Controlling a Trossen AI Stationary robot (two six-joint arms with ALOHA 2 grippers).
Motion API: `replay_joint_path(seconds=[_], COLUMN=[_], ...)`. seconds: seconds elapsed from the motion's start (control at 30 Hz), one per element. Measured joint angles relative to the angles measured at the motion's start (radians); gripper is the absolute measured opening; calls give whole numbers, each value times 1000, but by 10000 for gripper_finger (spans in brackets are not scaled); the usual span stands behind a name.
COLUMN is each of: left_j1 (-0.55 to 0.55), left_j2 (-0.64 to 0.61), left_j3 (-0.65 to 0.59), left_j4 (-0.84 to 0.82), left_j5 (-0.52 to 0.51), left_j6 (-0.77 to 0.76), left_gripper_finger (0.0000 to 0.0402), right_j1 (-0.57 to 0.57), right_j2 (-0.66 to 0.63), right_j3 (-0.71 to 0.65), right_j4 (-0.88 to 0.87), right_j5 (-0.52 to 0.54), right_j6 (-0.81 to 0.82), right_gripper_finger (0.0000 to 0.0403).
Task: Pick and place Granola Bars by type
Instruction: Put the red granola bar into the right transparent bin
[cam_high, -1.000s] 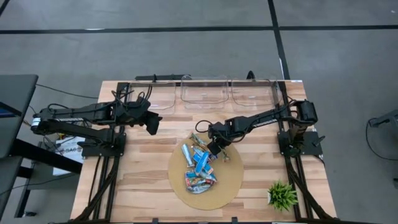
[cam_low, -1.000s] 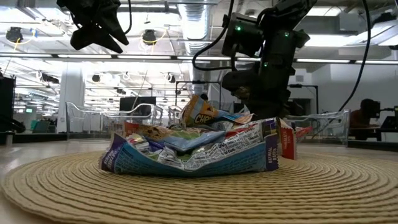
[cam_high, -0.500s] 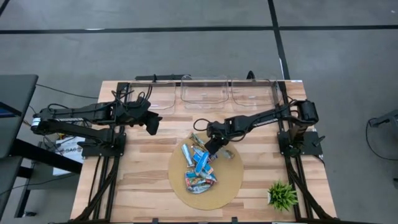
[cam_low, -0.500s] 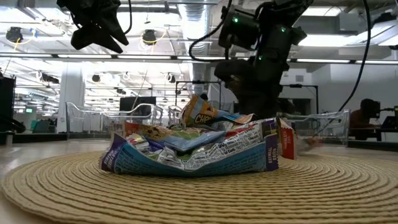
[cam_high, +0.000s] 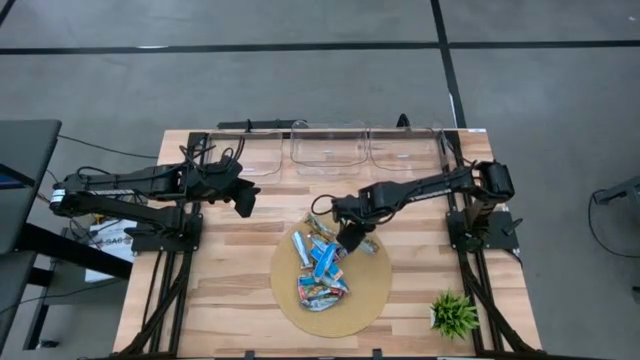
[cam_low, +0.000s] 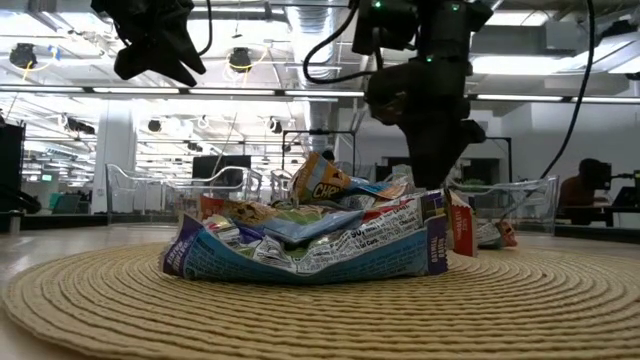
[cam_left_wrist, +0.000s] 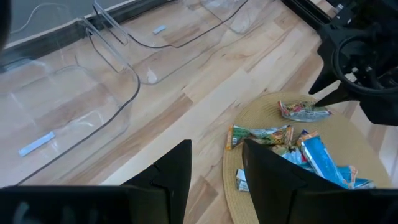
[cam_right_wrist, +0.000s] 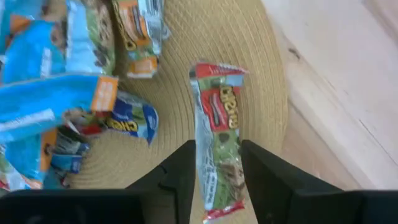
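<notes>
The right gripper (cam_high: 352, 237) has just opened: a second ago its fingers were shut, and now the right wrist view shows them parted, with one red-and-green bar (cam_right_wrist: 219, 155) lying flat on the woven mat (cam_right_wrist: 261, 74) between and just ahead of them, not pinched. In the overhead view the right arm has also shifted a little, its gripper hanging over the mat's far right edge beside the heap. I cannot tell from these pictures whether the bar was let go or never properly gripped; either way it is loose on the mat (cam_high: 372, 290) now, near that far right edge and apart from the main pile, so I judge this bar still has to be picked and carried. The rest of the Granola Bars (cam_high: 318, 265) lie heaped in the middle of the mat, blue-and-white wrappers on top with orange and green ones mixed in; from table height the pile (cam_low: 315, 240) looks undisturbed. The three clear bins (cam_high: 328, 147) stand along the far edge of the table (cam_high: 230, 300), and I see no bar in them from above, which suggests the sorting has hardly begun. The left gripper (cam_high: 243, 198) waits above the table to the left of the mat, its fingers parted and holding nothing, just as it was a second ago. A small green plant (cam_high: 453, 313) sits at the near right corner.
</notes>
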Motion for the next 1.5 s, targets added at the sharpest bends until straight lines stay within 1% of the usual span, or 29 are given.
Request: replay_joint_path(seconds=[0.17,0.3,0.73,0.87,1.0,1.23,1.37,1.5], left_j1=[0,0,0,0,0,0,0,0], left_j2=[0,0,0,0,0,0,0,0], left_j3=[0,0,0,0,0,0,0,0], left_j4=[0,0,-7,-7,-7,-6,-6,-4], left_j5=[0,0,1,2,2,1,1,1], left_j6=[5,5,27,28,28,31,31,31], left_gripper_finger=[135,135,135,135,135,135,135,135], right_j1=[11,11,10,10,10,10,-2,-43], right_j2=[0,8,159,167,164,164,156,124], right_j3=[0,-5,-14,-13,-12,43,110,211], right_j4=[15,27,55,52,54,41,29,25], right_j5=[42,46,10,0,-3,-16,-16,1], right_j6=[0,0,-35,-35,-34,-62,-117,-184], right_gripper_finger=[137,143,133,119,93,47,38,42])
